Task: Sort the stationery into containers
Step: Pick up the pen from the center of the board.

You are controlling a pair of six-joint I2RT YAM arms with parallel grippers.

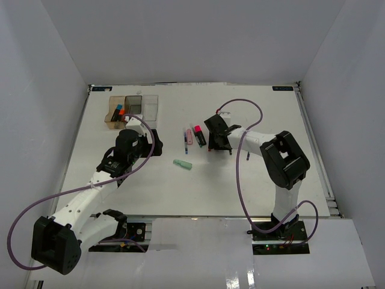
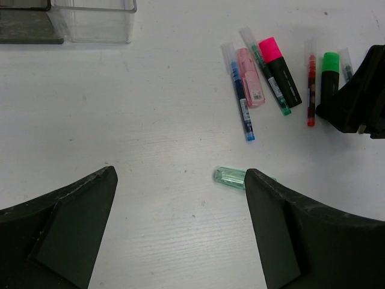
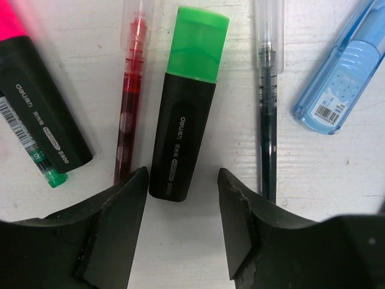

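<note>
At far left of the counter [image 1: 252, 186], the three joined containers [image 1: 150, 107] stand in a row: amber, dark grey, clear. The amber bin [image 1: 107, 120] holds highlighters with blue and orange caps; how many is hard to tell from the top view.

Just in front of them, the left end effector [image 2: 180, 180] hangs over bare counter, jaws spread wide, holding nothing. The mint piece [image 2: 230, 177] lies flat just beside its right finger.

Further right is a loose cluster, all lying flat: blue pen [image 2: 240, 96], pink piece [image 2: 249, 78], green pen [image 2: 267, 75], pink-capped highlighter [image 2: 280, 72], then red pen [image 3: 132, 96], green-capped highlighter [image 3: 189, 102], black pen [image 3: 267, 102] and blue piece [image 3: 343, 78].

The right end effector [image 3: 180, 180] is low over the cluster, jaws part open and straddling the butt end of the green-capped highlighter. The left finger is about at its edge, with a gap showing on the right, so no grip.
</note>
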